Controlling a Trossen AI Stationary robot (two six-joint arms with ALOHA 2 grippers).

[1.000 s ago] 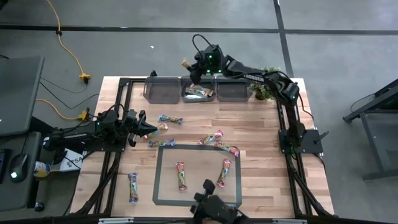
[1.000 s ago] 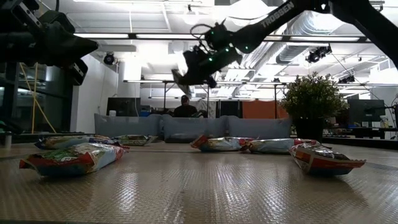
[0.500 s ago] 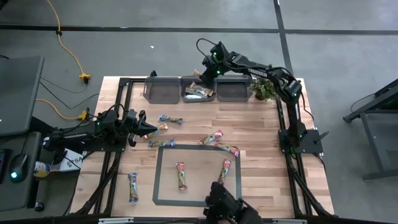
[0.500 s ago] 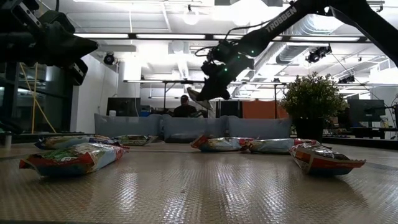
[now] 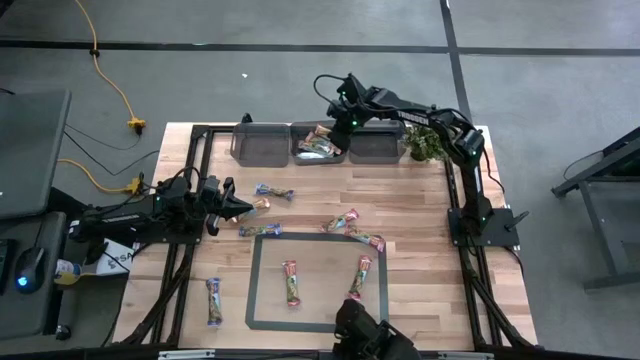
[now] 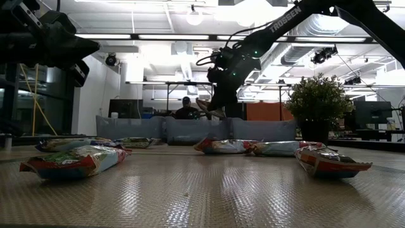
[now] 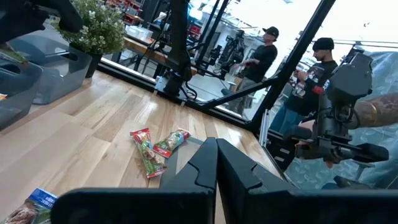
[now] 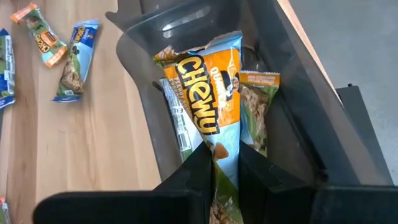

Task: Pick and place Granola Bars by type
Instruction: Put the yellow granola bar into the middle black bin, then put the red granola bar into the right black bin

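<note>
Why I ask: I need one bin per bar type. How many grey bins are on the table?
3, in a row along the table's far edge: left bin, middle bin, and right bin beside the potted plant. None seems hidden.

Glossy foil-like bar wrapper [image 8: 208,81], translucent smooth plastic bin [image 8: 292,118], pale wood tabletop [image 8: 81,149]

8 bars [image 5: 290,282] loose on table, 3 bins [image 5: 262,146], 1 plant [image 5: 424,144], 2 arms.
</note>
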